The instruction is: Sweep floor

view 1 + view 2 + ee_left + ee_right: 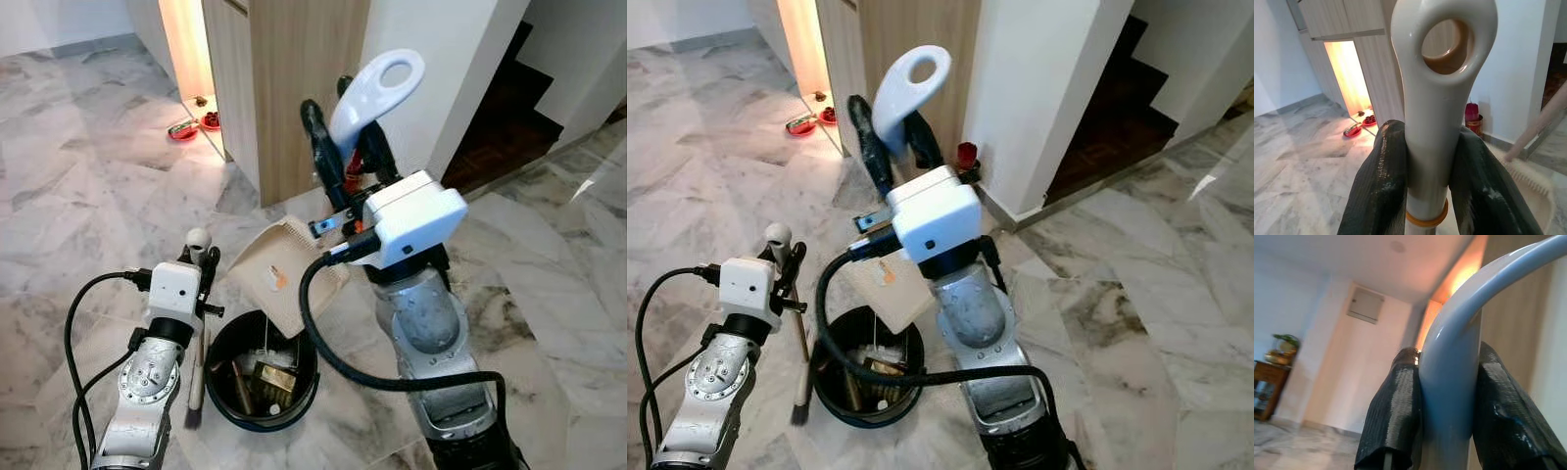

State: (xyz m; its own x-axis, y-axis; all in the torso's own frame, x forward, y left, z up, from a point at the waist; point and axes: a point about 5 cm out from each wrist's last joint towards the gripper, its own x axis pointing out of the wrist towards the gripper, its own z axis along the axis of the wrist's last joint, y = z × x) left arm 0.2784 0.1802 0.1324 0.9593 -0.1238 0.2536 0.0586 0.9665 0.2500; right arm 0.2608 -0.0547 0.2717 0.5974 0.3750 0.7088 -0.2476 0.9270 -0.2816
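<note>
My right gripper is shut on the white loop handle of a beige dustpan. The pan hangs tilted over a black bin on the floor. Brown and yellow scraps lie inside the bin. My left gripper is shut on the cream handle of a long broom. The broom hangs upright against the bin's left side with its dark bristles near the floor. In the right wrist view both black fingers press on the loop handle.
A wooden cabinet and a white wall corner stand just ahead. Red bowls sit by the lit gap at the far left. A red can stands at the wall's foot. Dark stairs lie to the right. Marble floor spreads around.
</note>
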